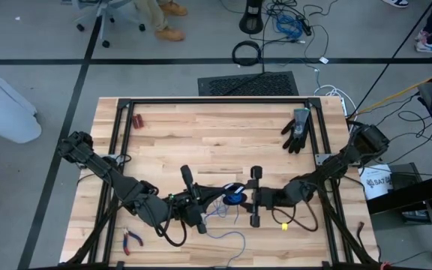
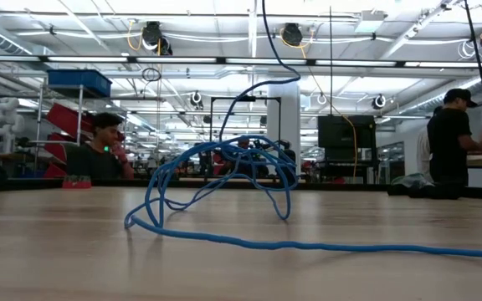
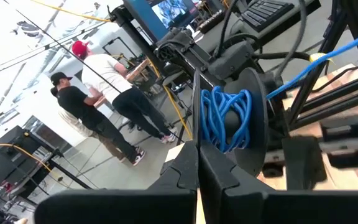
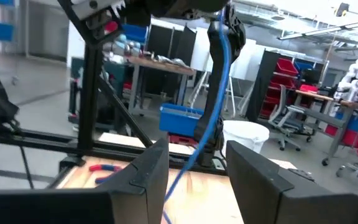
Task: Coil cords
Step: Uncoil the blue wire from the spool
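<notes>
The blue cord is partly wound on a black spool, held in the air between my two grippers (image 1: 233, 197). My left gripper (image 3: 197, 155) is shut at that spool and reaches in from the table's left (image 1: 217, 199). A strand (image 4: 213, 99) drops from it through the gap of my open right gripper (image 4: 197, 165), clear of both fingers. The rest of the cord lies in loose loops (image 2: 224, 171) on the wood near the front edge (image 1: 227, 229). My left gripper pinches the rim of the spool between its two shut fingers. The fingers lie level and come from the table's left. The spool stands just past the fingertips, lifted clear. One strand (image 2: 266, 50) runs slack down to the loops on the table.
A black glove (image 1: 297, 129) lies at the far right of the table. Red-handled pliers (image 1: 132, 240) lie at the near left and a small red thing (image 1: 137, 120) at the far left. A black frame (image 1: 216, 101) rings the table. People stand in the room beyond.
</notes>
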You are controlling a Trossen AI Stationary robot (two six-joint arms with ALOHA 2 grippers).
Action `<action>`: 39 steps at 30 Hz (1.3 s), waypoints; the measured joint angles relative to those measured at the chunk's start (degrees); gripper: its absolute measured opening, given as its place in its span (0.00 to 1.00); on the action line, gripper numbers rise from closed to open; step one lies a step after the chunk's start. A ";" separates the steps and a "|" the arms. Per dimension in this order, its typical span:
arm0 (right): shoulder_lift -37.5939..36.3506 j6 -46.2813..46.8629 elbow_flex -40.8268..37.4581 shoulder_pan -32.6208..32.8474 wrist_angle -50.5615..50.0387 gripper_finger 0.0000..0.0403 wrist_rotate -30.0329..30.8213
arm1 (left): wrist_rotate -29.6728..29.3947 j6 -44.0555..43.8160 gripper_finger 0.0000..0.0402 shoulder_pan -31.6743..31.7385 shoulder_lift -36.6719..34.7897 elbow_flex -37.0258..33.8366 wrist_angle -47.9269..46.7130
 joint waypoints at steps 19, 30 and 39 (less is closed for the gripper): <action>1.51 -5.54 2.94 2.52 -2.90 0.21 8.60 | -0.04 0.06 0.00 -0.28 0.00 0.00 -0.02; 1.46 -5.86 2.94 2.84 -2.95 0.01 8.58 | -0.04 0.06 0.00 -0.28 0.00 0.00 -0.02; 1.69 -4.29 8.84 5.34 -9.13 0.00 6.69 | -0.04 0.08 0.00 -0.11 0.00 0.00 -0.02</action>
